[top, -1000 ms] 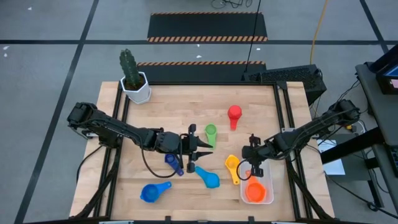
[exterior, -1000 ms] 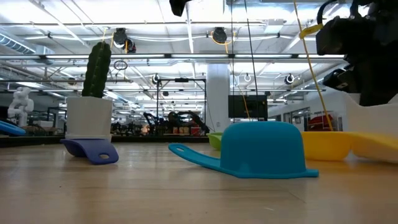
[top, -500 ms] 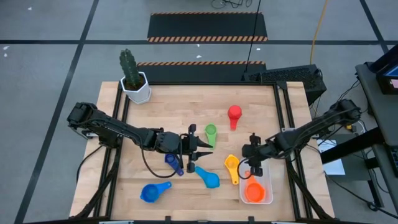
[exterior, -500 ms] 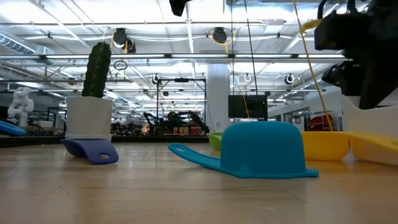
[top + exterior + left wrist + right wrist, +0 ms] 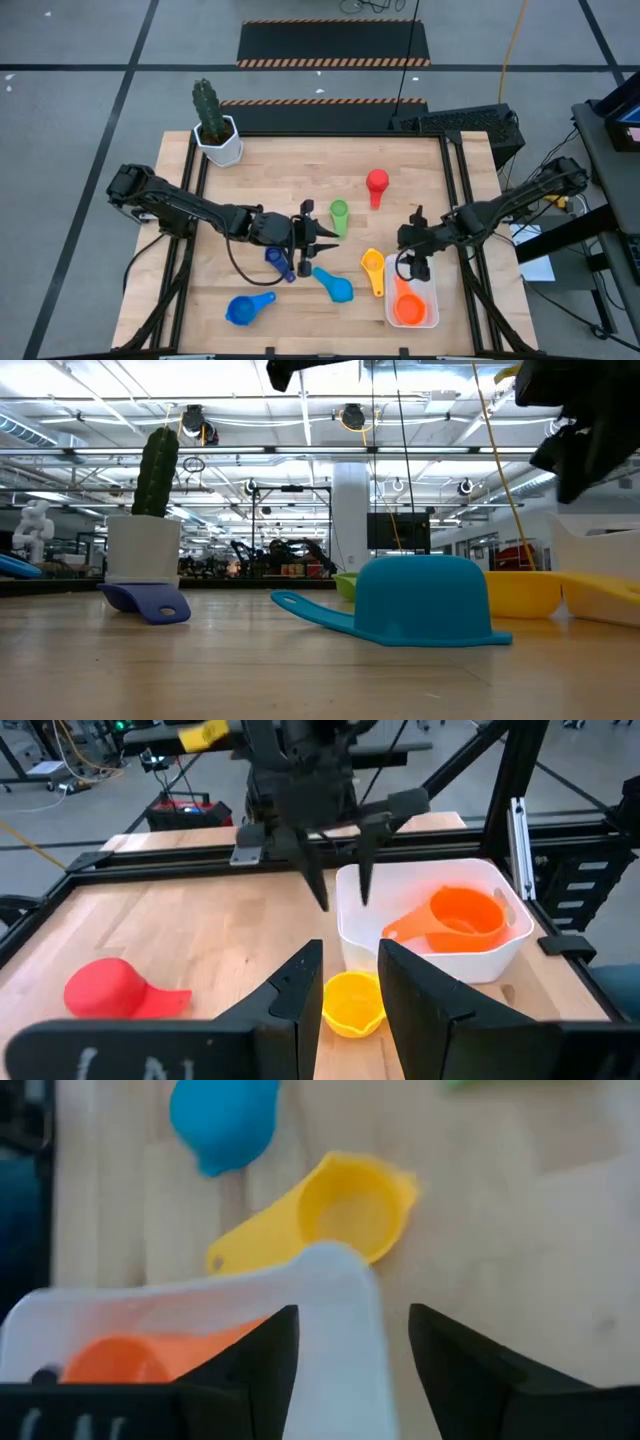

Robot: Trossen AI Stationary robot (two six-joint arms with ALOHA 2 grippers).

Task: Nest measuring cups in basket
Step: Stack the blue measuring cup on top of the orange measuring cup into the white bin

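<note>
The orange cup (image 5: 408,306) lies in the white basket (image 5: 430,320) at the table's near right, its handle toward the far side (image 5: 460,915). My right gripper (image 5: 419,264) hangs open just above the basket's far end, touching nothing; the basket's rim (image 5: 340,1285) shows between its fingers. The yellow cup (image 5: 373,266) lies just left of the basket. A teal cup (image 5: 334,285) lies upside down, with the dark blue cup (image 5: 278,262) and a blue cup (image 5: 245,308) to its left. My left gripper (image 5: 322,240) stands open at mid-table, holding nothing.
A green cup (image 5: 339,212) and a red cup (image 5: 377,184) lie on the table's far half. A cactus in a white pot (image 5: 217,136) stands at the far left corner. Bare wood lies between the pot and the cups.
My right gripper has opened and risen from the basket. The orange cup stays lying in the basket.
</note>
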